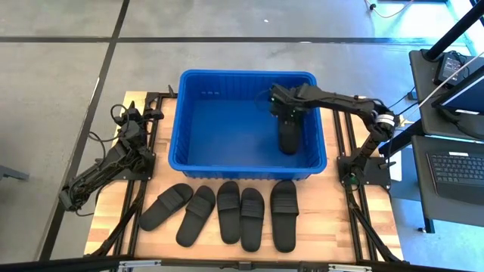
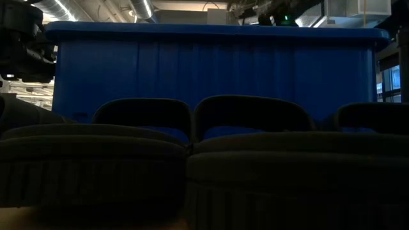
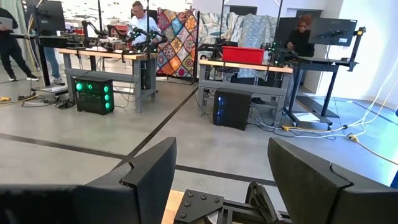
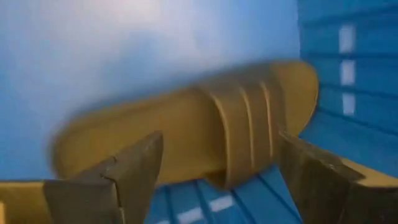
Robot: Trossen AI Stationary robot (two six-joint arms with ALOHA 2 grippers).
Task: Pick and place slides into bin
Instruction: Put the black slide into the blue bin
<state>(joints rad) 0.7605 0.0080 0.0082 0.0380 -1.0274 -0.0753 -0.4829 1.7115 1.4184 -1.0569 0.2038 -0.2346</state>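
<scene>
- Grey concrete flooring surrounded the wooden table (image 1: 113, 227), which carried the bin (image 1: 189, 155) at its centre.
- Five slides (image 1: 252, 217) lay in a row on the table, just in front of the bin's near wall.
- A sixth slide (image 1: 288, 138) lay on the bin floor, toward its right side.
- The right gripper (image 1: 286, 113) was inside the bin, directly above that slide; its fingers (image 4: 130, 174) stood wide apart, holding nothing, with the slide (image 4: 205, 134) visible between them.
- The left gripper (image 1: 136, 115) was parked at the table's left edge, beside the bin; its fingers (image 3: 140, 180) were spread and empty.
- Workbenches and people occupied the room beyond.
</scene>
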